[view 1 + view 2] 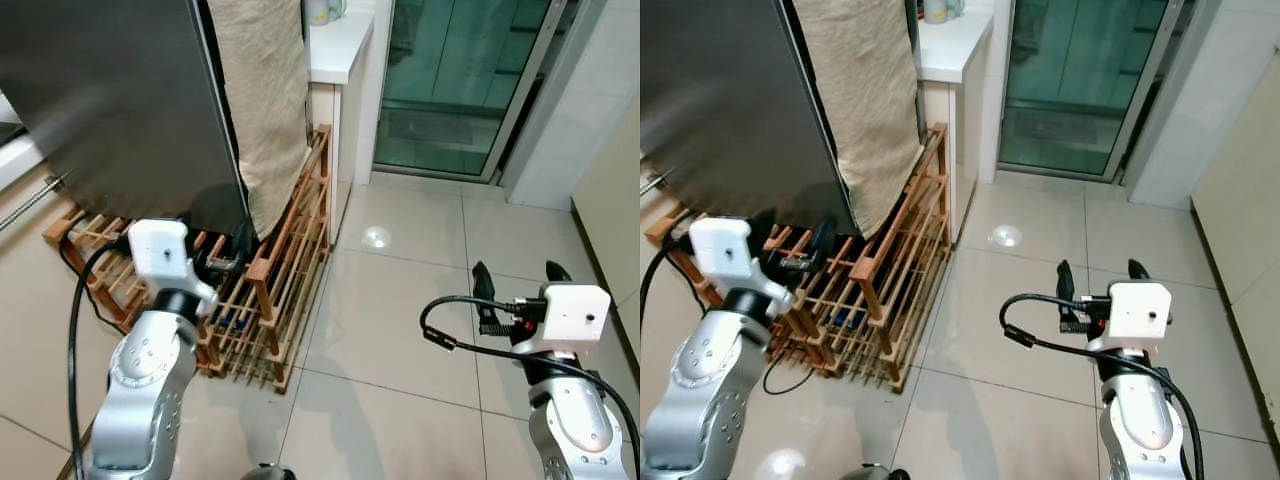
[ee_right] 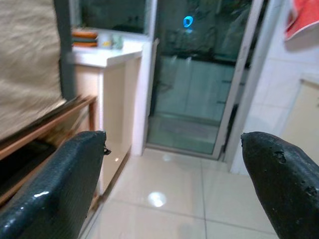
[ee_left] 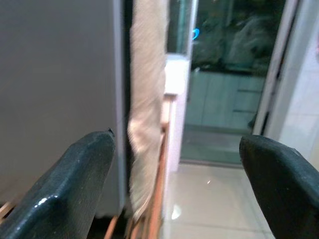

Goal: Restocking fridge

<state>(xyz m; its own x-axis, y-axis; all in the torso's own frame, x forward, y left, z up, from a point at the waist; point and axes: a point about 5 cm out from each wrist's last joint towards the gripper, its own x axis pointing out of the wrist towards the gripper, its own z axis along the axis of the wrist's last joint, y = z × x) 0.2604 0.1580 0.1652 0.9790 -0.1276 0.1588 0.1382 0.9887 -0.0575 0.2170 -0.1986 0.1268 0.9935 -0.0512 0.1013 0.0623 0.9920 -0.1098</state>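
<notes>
Standing on a wooden rack [image 1: 285, 290], the grey fridge [image 1: 120, 100] rises at the upper left with its door shut, a beige cloth [image 1: 262, 95] draped down its right side. The left gripper [image 1: 222, 262] hovers low in front of the fridge's bottom corner, just above the rack slats, its fingers [image 3: 75, 189] spread wide and holding nothing. The right gripper [image 1: 515, 290] hangs well apart over the pale tiled floor [image 1: 400, 300], its fingers [image 2: 55, 189] also wide and empty. Beside the fridge a white counter [image 1: 335, 45] meets a glass door [image 1: 455, 80] with a metal frame. Black cables loop from both wrists.
</notes>
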